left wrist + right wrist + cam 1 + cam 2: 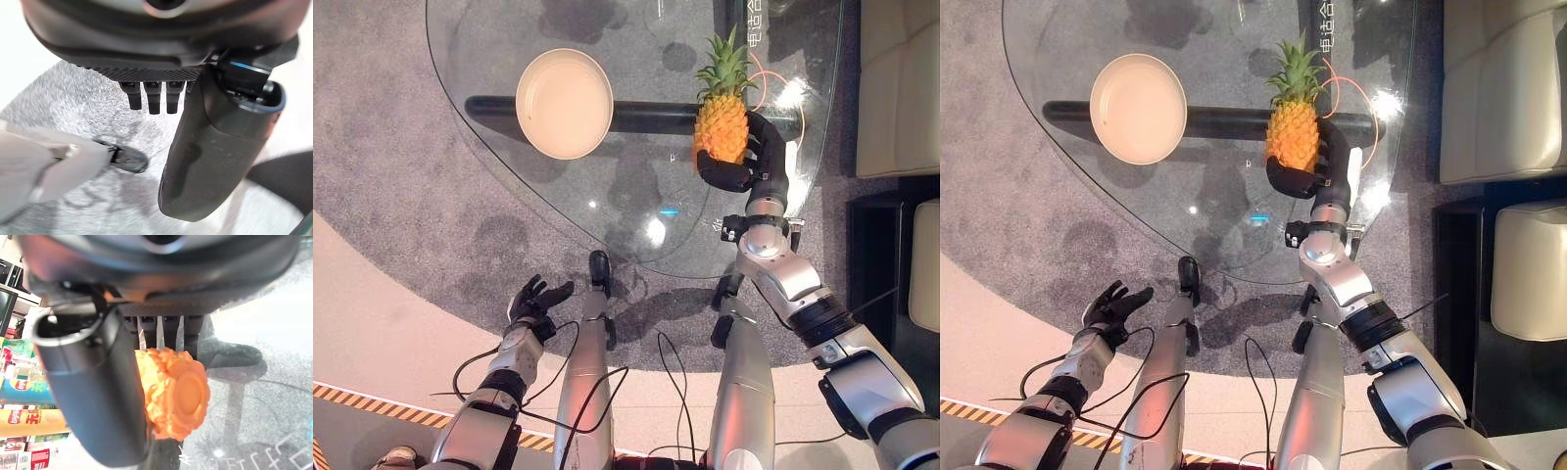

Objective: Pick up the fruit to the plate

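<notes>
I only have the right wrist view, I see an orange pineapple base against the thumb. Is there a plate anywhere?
Observer: Yes, a round cream plate sits bare on the glass table, to the robot's left of the yellow pineapple with green leaves.
Operator: Is the fruit upright?
Observer: Yes, leaves pointing away from the robot, with the right robot hand wrapped around its lower half.
Operator: And the other hand?
Observer: The left robot hand is open, low over the grey carpet, off the table.
</notes>
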Available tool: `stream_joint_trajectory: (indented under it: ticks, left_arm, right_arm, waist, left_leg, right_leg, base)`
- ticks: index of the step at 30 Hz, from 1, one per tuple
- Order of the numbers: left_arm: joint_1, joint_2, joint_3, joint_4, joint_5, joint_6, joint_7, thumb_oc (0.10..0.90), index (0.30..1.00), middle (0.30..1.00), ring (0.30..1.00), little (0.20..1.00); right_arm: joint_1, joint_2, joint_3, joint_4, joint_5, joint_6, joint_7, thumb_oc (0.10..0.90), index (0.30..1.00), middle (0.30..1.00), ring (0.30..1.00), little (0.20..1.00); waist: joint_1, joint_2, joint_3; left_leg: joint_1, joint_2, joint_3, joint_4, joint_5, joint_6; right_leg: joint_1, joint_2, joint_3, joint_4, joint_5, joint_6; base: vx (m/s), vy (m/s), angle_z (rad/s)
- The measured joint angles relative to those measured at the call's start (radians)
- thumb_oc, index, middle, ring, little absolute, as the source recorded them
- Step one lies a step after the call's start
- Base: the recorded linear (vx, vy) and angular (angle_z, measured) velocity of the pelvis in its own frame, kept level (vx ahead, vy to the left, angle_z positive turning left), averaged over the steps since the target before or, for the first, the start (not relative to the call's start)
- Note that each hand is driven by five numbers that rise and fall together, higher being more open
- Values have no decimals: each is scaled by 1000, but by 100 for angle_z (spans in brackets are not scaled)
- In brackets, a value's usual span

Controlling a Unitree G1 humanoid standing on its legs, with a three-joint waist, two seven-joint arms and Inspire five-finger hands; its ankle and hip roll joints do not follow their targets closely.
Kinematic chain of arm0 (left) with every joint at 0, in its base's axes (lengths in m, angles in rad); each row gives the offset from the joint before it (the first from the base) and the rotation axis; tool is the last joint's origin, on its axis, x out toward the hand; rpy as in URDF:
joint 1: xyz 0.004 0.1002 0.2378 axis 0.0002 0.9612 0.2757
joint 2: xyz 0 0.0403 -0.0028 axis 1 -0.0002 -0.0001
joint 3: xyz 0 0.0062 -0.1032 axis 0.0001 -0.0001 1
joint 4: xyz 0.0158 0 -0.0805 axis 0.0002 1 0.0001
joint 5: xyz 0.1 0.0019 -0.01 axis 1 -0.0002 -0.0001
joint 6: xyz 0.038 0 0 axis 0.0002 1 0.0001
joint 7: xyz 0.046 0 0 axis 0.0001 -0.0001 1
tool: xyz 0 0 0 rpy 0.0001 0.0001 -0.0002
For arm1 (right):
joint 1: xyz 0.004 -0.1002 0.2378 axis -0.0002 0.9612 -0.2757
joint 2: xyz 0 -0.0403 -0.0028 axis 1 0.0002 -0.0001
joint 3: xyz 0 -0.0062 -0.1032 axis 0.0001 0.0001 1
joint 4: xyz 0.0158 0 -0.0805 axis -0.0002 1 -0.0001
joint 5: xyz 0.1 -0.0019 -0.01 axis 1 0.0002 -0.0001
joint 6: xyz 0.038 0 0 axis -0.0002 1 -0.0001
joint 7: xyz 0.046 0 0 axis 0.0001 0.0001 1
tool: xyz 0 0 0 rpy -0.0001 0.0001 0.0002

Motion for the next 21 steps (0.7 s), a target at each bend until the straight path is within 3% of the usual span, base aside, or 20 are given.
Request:
stream_joint_trajectory:
  ticks: [8, 15, 21]
  left_arm:
    - [-15, 12, 88, -97, -127, -112, 136, 800, 900, 900, 900, 900]
    - [-71, 13, 110, -192, -127, -246, 254, 800, 900, 900, 900, 900]
    - [-126, 18, 114, -296, -93, -321, 330, 800, 900, 900, 900, 900]
  right_arm:
    - [3, -9, -6, 0, -72, 0, -14, 100, 300, 300, 300, 200]
    - [18, -34, -48, -1, -176, 0, -63, 100, 300, 300, 300, 200]
    - [21, -37, -93, -4, -262, -6, -100, 100, 300, 300, 300, 200]
  waist:
    - [1, 1, 0]
    - [1, 2, 1]
    - [-5, 2, 1]
  left_leg:
    - [0, -4, 0, -10, 7, -5]
    - [-1, -4, 0, -12, 7, -5]
    - [-1, -4, 0, -26, 9, -6]
  right_leg:
    - [-7, -5, 0, 7, 0, 3]
    - [-9, -5, 0, 7, -1, 4]
    - [-13, -4, -1, 2, -1, 5]
  base:
    - [-4, 5, 1]
    - [0, 0, 0]
    - [0, 0, 0]
